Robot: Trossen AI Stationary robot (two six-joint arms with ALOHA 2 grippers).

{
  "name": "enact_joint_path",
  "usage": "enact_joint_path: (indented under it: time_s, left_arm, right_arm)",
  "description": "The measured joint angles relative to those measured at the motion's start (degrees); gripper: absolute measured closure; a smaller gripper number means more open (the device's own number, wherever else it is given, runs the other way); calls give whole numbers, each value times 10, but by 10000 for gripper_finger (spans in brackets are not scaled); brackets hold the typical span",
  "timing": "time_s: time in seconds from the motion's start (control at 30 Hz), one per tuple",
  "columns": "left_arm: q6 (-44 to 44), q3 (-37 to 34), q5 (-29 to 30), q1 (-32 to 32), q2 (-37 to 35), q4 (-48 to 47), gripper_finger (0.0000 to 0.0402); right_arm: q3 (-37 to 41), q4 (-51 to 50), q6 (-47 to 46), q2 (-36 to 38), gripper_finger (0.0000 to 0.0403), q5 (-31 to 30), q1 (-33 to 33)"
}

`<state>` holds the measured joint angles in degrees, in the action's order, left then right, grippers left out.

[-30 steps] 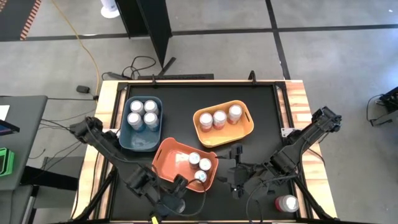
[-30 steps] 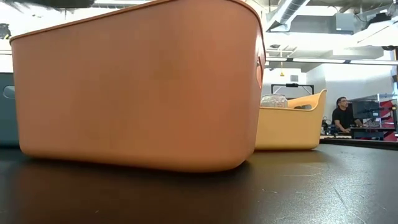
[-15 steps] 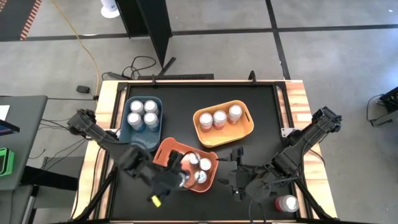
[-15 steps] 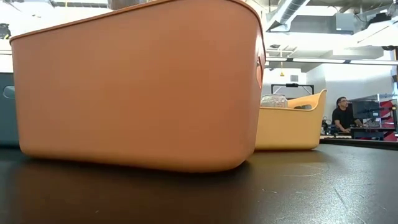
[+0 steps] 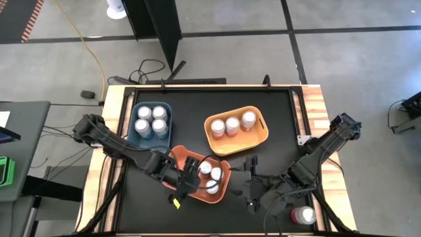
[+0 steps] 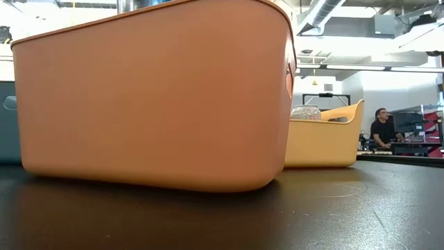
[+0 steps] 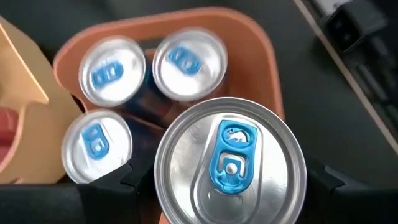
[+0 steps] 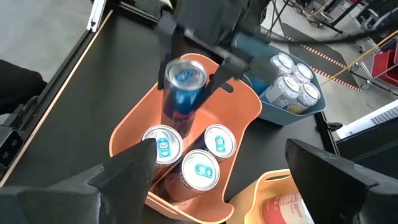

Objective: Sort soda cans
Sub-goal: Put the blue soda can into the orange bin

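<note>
An orange bin (image 5: pixel 181 161) near the table's middle holds three blue cans with silver tops (image 8: pixel 199 168). My left gripper (image 5: pixel 189 176) hovers over this bin, shut on a fourth blue can (image 8: pixel 182 90) of the same look. The blue bin (image 5: pixel 150 150) at the far left holds several silver cans. The yellow bin (image 5: pixel 258 135) holds three pink-red cans. One red can (image 5: pixel 303 214) stands on the table at the near right. My right gripper (image 5: pixel 249 184) waits open to the right of the orange bin. My left gripper pinches the blue can between its two fingers, one on each side of the can's upper wall (image 8: pixel 169 73) just under the rim. The fingers (image 7: pixel 106 193) slant down from the table's near left side. The can hangs clear above the orange bin, top up.
In the low view the orange bin's wall (image 6: pixel 152 97) fills most of the picture, with the yellow bin (image 6: pixel 322 142) behind it. A person (image 6: pixel 380 129) sits in the room beyond the table. Bare black tabletop (image 5: pixel 276 112) lies at the far right.
My left gripper has carried the blue can from near the table's front edge toward the far edge and slightly right, ending over the orange bin and a little lower. The can has stayed in the hold.
</note>
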<state>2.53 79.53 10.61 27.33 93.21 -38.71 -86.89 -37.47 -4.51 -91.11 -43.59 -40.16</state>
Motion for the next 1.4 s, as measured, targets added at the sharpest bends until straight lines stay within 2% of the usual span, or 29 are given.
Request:
enact_joint_path:
  time_s: [0.3,0.7,1.17,1.4]
  left_arm:
    - [5,-74,-27,-16,0,93,169]
    - [15,-127,-45,-41,0,174,169]
    - [0,-134,-44,-42,0,199,169]
    - [0,-134,-44,-42,0,209,131]
  right_arm:
    - [0,0,0,0,30,0,1]
    - [0,0,0,0,30,0,0]
    - [0,1,0,0,30,0,0]
    - [0,2,0,0,30,0,0]
